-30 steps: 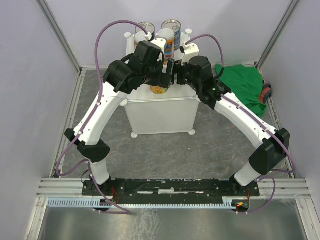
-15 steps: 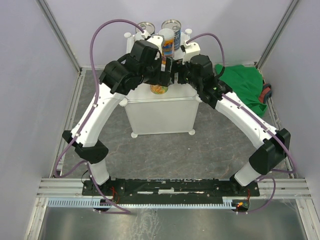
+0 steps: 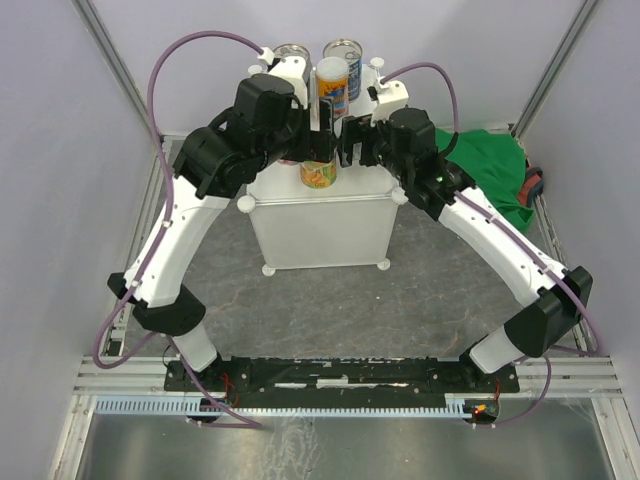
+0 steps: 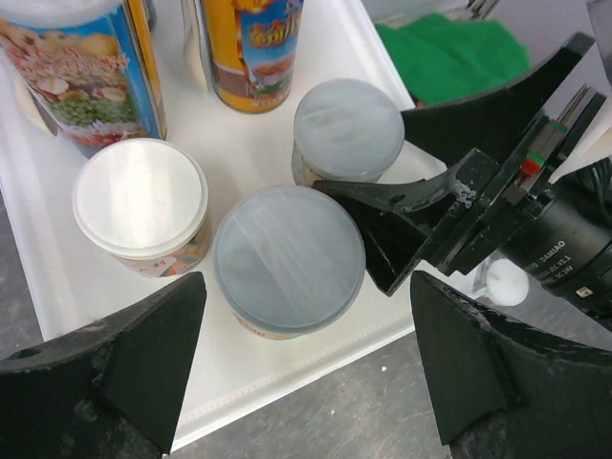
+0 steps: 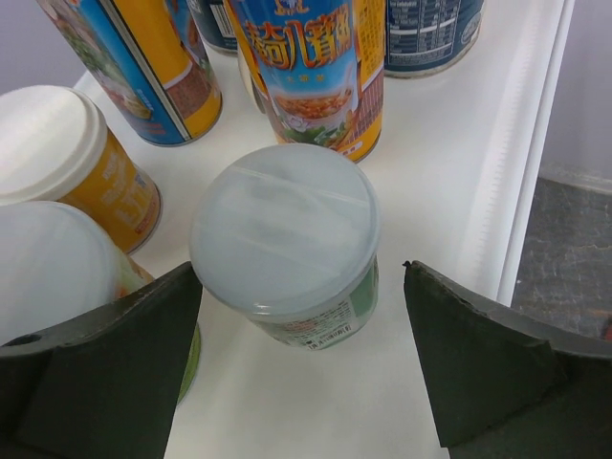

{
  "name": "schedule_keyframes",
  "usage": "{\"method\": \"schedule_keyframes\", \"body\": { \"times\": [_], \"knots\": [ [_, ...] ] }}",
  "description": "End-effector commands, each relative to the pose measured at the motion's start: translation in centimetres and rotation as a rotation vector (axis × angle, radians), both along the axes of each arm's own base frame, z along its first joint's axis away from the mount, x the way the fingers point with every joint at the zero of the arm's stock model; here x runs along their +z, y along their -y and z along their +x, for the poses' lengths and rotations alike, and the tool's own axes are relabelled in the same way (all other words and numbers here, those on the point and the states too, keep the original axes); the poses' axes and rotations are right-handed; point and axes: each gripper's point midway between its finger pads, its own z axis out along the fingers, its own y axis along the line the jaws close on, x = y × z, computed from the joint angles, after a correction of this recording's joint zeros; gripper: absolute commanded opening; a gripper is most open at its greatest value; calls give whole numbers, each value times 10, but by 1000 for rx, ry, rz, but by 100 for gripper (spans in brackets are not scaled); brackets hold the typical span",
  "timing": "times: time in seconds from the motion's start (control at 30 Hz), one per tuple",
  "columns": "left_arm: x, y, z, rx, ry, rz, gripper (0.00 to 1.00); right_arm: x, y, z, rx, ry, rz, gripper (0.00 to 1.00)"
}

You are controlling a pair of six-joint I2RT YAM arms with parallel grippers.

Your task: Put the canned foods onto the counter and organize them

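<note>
Right, the cans [image 3: 322,172] stand bunched on the white tabletop [image 5: 430,163], upper middle of the overhead view, tall ones behind. Left jaws hang released astride one short can [image 4: 287,258]; right jaws, likewise released, flank the green-labelled can [image 5: 284,234], spread to clear lids, I reckon.

**Three cameras, one shared counter top**

Your top external view looks steeply down from above and behind the arm bases, far enough back to hold both arms and the whole counter [image 3: 320,225]. Your left wrist view hangs close over the counter top, looking down between the left fingers [image 4: 115,363], with a clear-lidded can [image 4: 287,258] between them. Your right wrist view looks down just as near, between the right fingers [image 5: 96,363]. There the same can [image 5: 57,249] sits just above the finger at that view's left edge
</note>
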Motion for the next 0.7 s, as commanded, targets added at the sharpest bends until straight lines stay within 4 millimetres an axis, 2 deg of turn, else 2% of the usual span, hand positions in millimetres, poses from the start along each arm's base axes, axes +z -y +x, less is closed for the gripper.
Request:
{"method": "schedule_keyframes", "body": {
  "times": [0.0, 0.2, 0.43, 0.67],
  "knots": [
    [48, -7, -6, 33, 115, -150, 93, 59, 10, -12, -2, 111, 81, 94],
    [63, -20, -5, 95, 191, -204, 93, 69, 15, -19, -3, 129, 88, 94],
    [80, -55, -3, 244, 295, -235, 93, 91, 24, -30, -9, 171, 109, 94],
    [72, -90, -3, 405, 353, -212, 93, 111, 44, -38, -73, 219, 127, 95]
  ]
}}
